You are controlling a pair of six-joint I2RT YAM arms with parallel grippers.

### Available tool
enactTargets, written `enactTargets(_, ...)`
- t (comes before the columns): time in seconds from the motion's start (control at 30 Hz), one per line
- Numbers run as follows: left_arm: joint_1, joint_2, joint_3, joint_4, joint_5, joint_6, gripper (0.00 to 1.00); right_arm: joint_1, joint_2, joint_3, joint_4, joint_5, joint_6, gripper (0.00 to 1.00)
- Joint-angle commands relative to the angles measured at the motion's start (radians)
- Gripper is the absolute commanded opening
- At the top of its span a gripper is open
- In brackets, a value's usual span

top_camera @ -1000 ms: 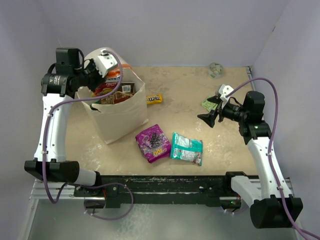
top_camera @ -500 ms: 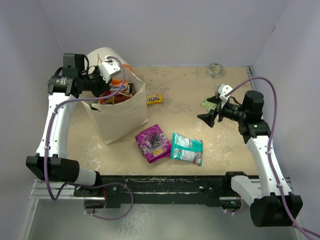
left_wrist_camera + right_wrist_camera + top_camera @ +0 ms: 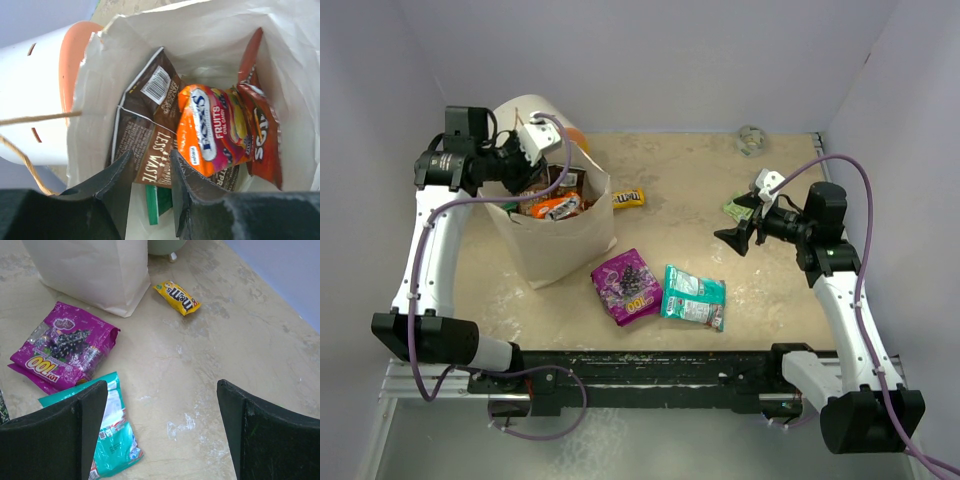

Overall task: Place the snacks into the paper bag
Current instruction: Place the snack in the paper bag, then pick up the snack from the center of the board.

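The left gripper (image 3: 150, 162), above the tall beige kraft paper bag (image 3: 565, 240) at ten o'clock on the table (image 3: 670, 235), has just parted its jaws a little and holds nothing; the shiny orange-red snack packet (image 3: 215, 132) it carried now lies inside, against a dark brown packet (image 3: 145, 135); one more is packed. The right gripper (image 3: 161, 405) hangs wide open and empty at three o'clock; a purple packet (image 3: 627, 285) and a teal packet (image 3: 693, 296) wait at six o'clock; a small yellow candy bag (image 3: 628, 198) lies near the bag.

A robot lab's test cell: plain pale walls (image 3: 670, 60) box in a scuffed beige worktop (image 3: 670, 190), with cabled left arm (image 3: 430, 250) and right arm (image 3: 845, 290) bolted to a metal rail (image 3: 650, 365) along the worktop's near edge.
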Motion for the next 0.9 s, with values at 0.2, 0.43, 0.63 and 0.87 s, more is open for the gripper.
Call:
enactTargets(0.2,0.006,-0.066,0.057,0.034,0.022,0.030,0.49,-0.002,-0.011,-0.003,0.039,-0.007,-0.015,0.92)
enactTargets(0.43,0.006,-0.159,-0.002,0.166,0.000,-0.091,0.76,-0.002,-0.013,-0.006,0.050,0.013,-0.006,0.93)
enactTargets(0.63,0.006,-0.248,-0.093,0.316,-0.061,-0.225,0.99,-0.002,-0.008,-0.002,0.069,0.071,0.023,0.94)
enactTargets(0.87,0.006,-0.268,-0.134,0.383,-0.149,-0.358,0.99,0.011,0.064,0.062,0.034,0.064,0.032,0.94)
